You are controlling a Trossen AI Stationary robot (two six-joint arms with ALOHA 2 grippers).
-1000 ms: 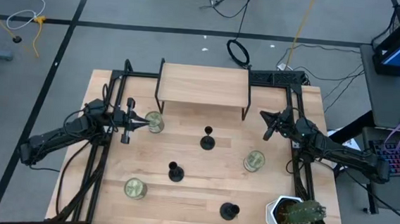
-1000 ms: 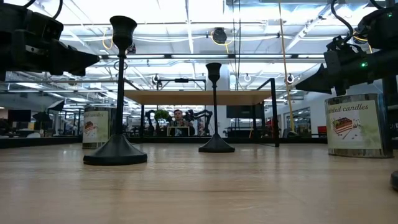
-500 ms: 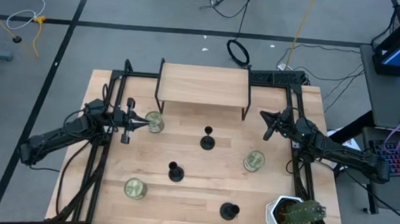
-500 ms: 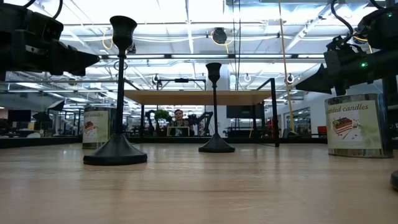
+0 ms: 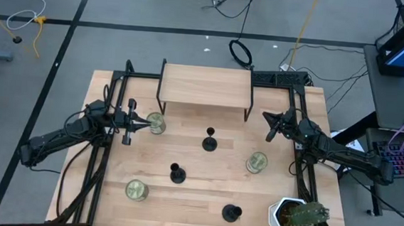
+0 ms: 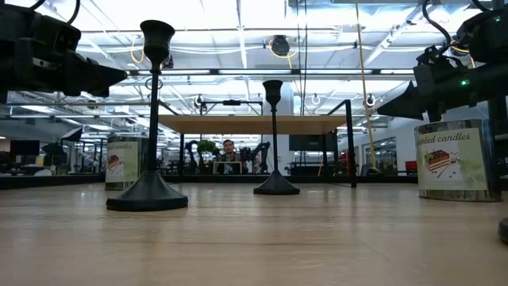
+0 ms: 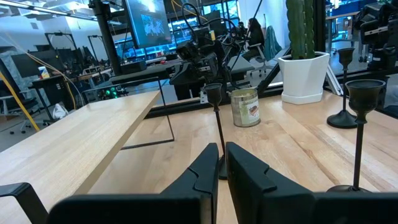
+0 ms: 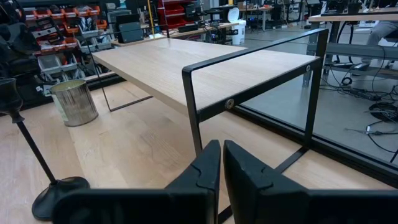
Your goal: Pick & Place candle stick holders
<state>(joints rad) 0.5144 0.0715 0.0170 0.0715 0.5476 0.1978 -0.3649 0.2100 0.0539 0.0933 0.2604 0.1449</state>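
Observation:
Three matte-black candle stick holders stand upright on their round bases on the wooden table: one at the middle (image 5: 209,140), one nearer the front (image 5: 177,172), one at the front right (image 5: 232,213). My left gripper (image 5: 146,124) is shut and empty, hovering at the table's left beside a candle tin (image 5: 157,123). My right gripper (image 5: 265,117) is shut and empty at the far right, near the shelf's right leg. The left wrist view shows the middle holder (image 7: 216,118) straight ahead and two others to its right. The right wrist view shows one holder (image 8: 31,155).
A low wooden shelf on a black frame (image 5: 205,86) stands at the far edge. Candle tins sit at the left (image 5: 157,123), front left (image 5: 136,189) and right (image 5: 257,162). A white pot with a cactus (image 5: 296,216) stands at the front right corner.

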